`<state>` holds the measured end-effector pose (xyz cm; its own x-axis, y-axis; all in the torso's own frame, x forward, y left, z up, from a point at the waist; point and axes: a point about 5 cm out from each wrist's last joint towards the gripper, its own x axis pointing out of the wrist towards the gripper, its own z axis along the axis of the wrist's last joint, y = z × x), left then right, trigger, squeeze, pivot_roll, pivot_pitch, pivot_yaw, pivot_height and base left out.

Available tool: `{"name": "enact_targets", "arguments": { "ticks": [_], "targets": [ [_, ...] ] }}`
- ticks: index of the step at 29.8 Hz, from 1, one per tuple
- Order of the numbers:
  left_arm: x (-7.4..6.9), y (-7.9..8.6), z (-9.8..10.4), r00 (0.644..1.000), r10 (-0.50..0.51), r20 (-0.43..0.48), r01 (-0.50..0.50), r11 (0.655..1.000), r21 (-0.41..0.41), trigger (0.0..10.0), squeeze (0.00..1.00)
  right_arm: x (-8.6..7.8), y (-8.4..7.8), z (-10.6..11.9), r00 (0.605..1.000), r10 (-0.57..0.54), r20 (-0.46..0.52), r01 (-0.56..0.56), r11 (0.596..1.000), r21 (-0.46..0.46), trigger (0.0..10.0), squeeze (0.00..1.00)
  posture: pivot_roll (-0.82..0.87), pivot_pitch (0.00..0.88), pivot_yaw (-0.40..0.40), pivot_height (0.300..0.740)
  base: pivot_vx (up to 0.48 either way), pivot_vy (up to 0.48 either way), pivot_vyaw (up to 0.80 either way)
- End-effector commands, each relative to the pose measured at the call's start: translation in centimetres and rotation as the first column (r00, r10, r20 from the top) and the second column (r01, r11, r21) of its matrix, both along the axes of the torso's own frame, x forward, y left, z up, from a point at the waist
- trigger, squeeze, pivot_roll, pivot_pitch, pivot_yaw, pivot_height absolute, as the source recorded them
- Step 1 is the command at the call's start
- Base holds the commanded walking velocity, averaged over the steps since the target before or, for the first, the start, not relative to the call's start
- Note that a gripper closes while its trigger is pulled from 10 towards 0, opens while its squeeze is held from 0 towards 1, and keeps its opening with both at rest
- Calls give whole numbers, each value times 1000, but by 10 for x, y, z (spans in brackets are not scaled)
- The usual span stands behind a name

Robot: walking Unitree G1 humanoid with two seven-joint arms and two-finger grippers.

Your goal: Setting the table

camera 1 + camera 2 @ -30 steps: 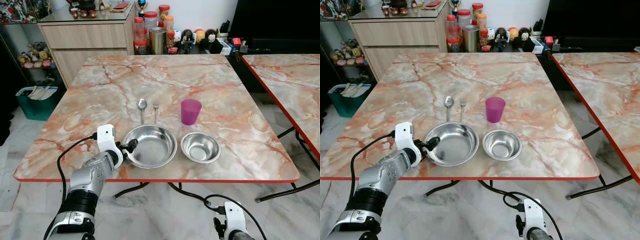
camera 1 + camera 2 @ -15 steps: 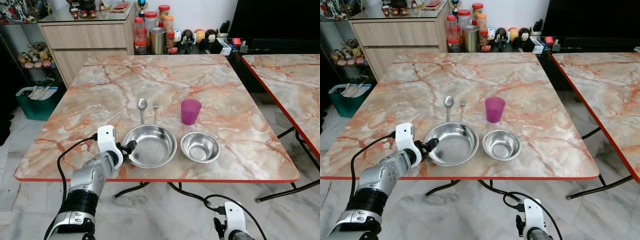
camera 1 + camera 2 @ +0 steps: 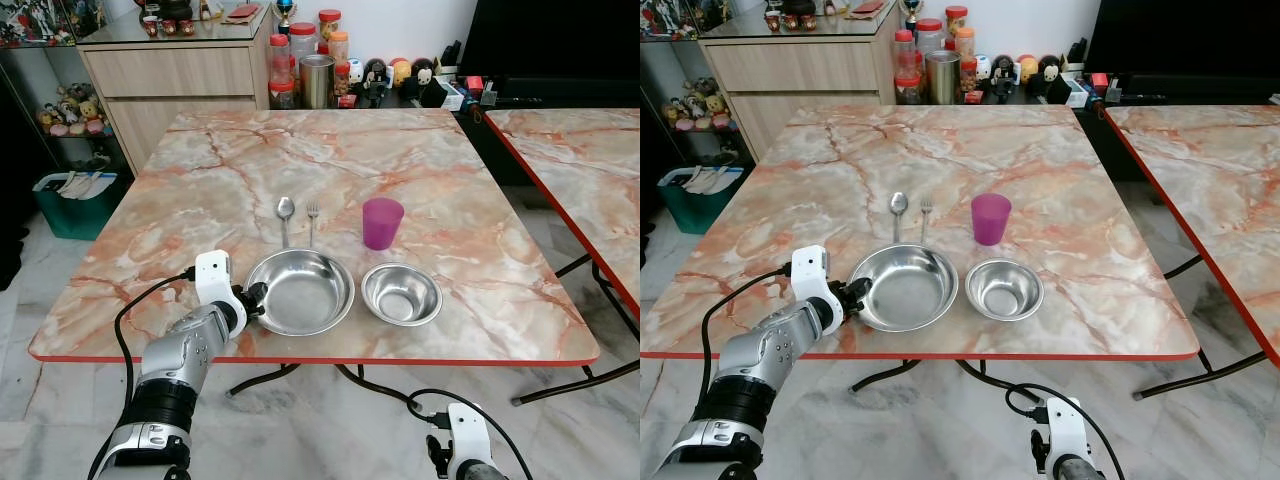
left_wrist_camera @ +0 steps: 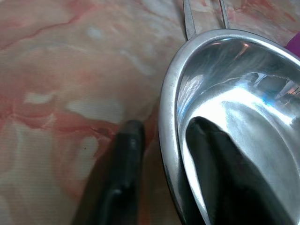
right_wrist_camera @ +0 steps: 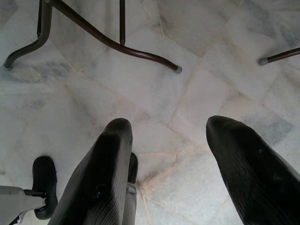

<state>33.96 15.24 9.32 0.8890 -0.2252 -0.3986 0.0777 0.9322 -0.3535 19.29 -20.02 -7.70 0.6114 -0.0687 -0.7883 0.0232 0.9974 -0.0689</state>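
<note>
A large steel bowl (image 3: 305, 290) sits near the table's front edge, with a smaller steel bowl (image 3: 401, 293) to its right. Behind them lie a spoon (image 3: 285, 215) and a fork (image 3: 311, 218) side by side, and a purple cup (image 3: 382, 222) stands upright. My left gripper (image 3: 250, 296) is at the large bowl's left rim. In the left wrist view one finger (image 4: 125, 140) rests on the marble outside the rim (image 4: 166, 126), the other finger (image 4: 206, 140) is inside the bowl, with a gap showing, so it is open. My right gripper (image 5: 168, 126) hangs open below the table over the floor.
The marble table (image 3: 200, 190) has a red edge. A second table (image 3: 580, 170) stands to the right. At the back are a cabinet (image 3: 170, 75) and jars and figurines (image 3: 330, 60). A green bin (image 3: 70, 205) stands on the floor at the left. Table legs (image 5: 117, 44) cross the tiled floor.
My left gripper's fingers are still at the large bowl's rim. The bowl and the other tableware have not moved.
</note>
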Motion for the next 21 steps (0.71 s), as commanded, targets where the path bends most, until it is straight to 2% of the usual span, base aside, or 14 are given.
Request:
{"name": "enact_targets", "arguments": {
  "ticks": [1,17,18,19,21],
  "targets": [
    [5,-1,11,999,-7,34,5,999,33,0,0,3,2,1,1000,0,5,0,1000,7,10000,0,40,0,-20,740,0,0,0],
    [7,3,17,997,3,82,-6,999,34,0,0,3,2,1,1000,4,3,-4,1000,7,10000,0,37,0,-25,740,0,0,0],
    [8,2,20,992,0,124,2,1000,-13,0,0,3,2,1,1000,4,2,-4,1000,7,10000,0,39,0,-27,740,0,0,0],
    [8,2,20,992,0,124,2,1000,-13,0,0,3,2,1,1000,4,2,-4,1000,7,10000,0,39,0,-27,740,0,0,0],
    [7,1,22,981,5,192,17,993,-115,0,0,2,2,1,1000,5,1,-5,1000,7,10000,0,39,0,-27,740,0,0,0]
  ]
}}
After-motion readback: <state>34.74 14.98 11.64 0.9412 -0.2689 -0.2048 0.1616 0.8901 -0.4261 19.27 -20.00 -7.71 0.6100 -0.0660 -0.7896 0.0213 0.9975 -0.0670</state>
